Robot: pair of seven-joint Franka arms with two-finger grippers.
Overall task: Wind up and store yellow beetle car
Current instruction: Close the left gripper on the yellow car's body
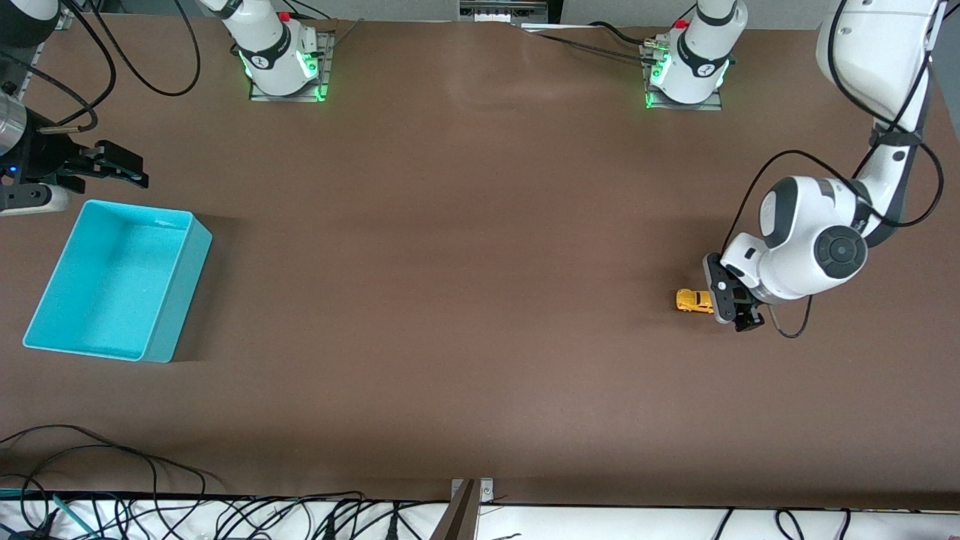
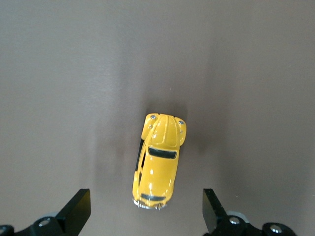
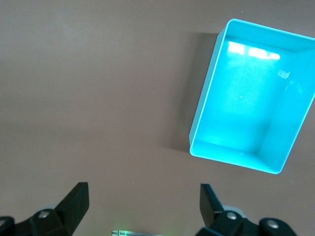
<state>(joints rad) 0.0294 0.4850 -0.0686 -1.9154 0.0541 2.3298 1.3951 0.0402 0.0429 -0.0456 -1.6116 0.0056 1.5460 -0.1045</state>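
The yellow beetle car (image 1: 694, 301) stands on the brown table at the left arm's end. In the left wrist view the car (image 2: 159, 161) lies lengthwise on its wheels, its rear end level with the fingertips. My left gripper (image 1: 726, 298) hangs just above the table beside the car, open and empty; in its own view the left gripper (image 2: 145, 209) has a wide gap between its fingers. The teal bin (image 1: 176, 289) stands empty at the right arm's end and shows in the right wrist view (image 3: 206, 110). My right gripper (image 1: 120, 166) waits open above the table beside the bin.
The two arm bases (image 1: 283, 64) (image 1: 686, 71) stand along the table's edge farthest from the front camera. Loose cables (image 1: 112, 469) lie along the table's near edge. A metal bracket (image 1: 466, 510) sits at the near edge's middle.
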